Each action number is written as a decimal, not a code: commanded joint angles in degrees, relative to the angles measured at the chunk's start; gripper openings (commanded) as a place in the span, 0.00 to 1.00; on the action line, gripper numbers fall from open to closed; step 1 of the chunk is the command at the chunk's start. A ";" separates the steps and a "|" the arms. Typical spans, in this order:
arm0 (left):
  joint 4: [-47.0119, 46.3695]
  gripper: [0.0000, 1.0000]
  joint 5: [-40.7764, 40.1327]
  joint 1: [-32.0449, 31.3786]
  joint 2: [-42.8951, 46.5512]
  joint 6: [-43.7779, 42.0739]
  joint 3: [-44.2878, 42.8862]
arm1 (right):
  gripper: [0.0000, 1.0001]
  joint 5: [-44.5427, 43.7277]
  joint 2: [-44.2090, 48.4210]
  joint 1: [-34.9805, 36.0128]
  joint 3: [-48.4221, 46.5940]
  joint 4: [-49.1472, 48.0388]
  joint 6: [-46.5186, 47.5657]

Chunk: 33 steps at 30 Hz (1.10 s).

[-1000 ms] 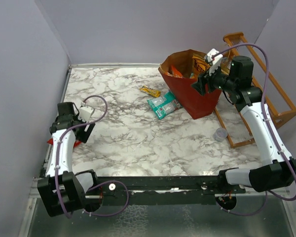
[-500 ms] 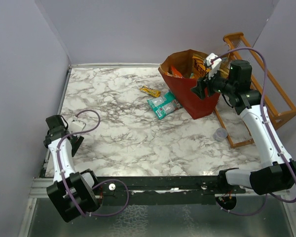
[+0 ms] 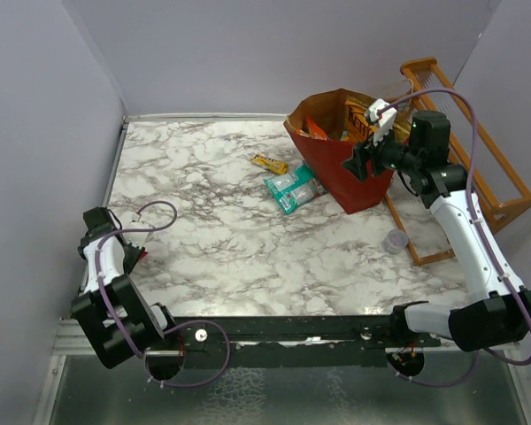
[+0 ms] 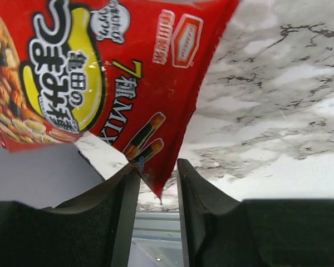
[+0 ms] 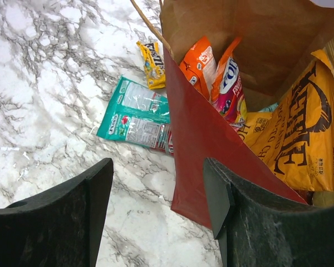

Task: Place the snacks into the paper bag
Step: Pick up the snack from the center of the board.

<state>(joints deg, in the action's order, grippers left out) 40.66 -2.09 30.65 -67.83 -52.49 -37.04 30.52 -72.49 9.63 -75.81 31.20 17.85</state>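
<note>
A red snack packet point(image 4: 100, 72) with Japanese print lies at the table's left edge and barely shows in the top view point(image 3: 139, 258). My left gripper point(image 4: 157, 178) is low beside it, also in the top view point(image 3: 124, 257). Its jaws stand narrowly apart with the packet's lower corner between them. The red paper bag point(image 3: 354, 181) stands at the back right with several snacks inside: an orange packet point(image 5: 199, 64), a pink one point(image 5: 228, 89) and a large yellow bag point(image 5: 300, 133). My right gripper point(image 3: 356, 159) is open at the bag's near wall point(image 5: 206, 139), holding nothing.
A teal packet point(image 3: 292, 188) and a small yellow bar point(image 3: 270, 163) lie on the marble just left of the bag. A small clear cup point(image 3: 396, 240) stands by the orange wooden rack point(image 3: 478, 168) at the right. Grey walls close in the table.
My left arm has pulled back to the table's left near edge, and its jaws have narrowed around the red packet's corner. The right gripper has stayed in place at the bag.
</note>
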 commanded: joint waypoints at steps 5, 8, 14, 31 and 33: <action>4.86 0.15 9.46 0.45 -1.98 -0.38 -3.55 | 0.66 1.44 1.63 -0.31 0.36 -1.85 -0.31; 9.58 0.02 14.41 0.39 -2.14 -1.03 -6.23 | 0.66 2.06 1.72 -0.31 0.57 -1.75 -0.27; 20.34 0.00 25.98 0.14 -0.98 -2.61 -13.41 | 0.66 4.89 1.91 -0.30 -0.13 -0.97 0.18; 25.54 0.00 35.25 -18.25 -0.52 7.14 -27.13 | 0.66 23.52 1.03 -0.22 -3.46 3.16 2.92; 25.18 0.00 35.83 -20.26 -1.52 8.74 -28.77 | 0.66 24.99 0.90 -0.22 -3.64 3.32 3.21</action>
<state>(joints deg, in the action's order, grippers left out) 66.48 29.78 13.82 -68.34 -48.42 -62.19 49.43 -72.29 9.63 -77.54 33.28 19.88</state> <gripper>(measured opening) 0.017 0.664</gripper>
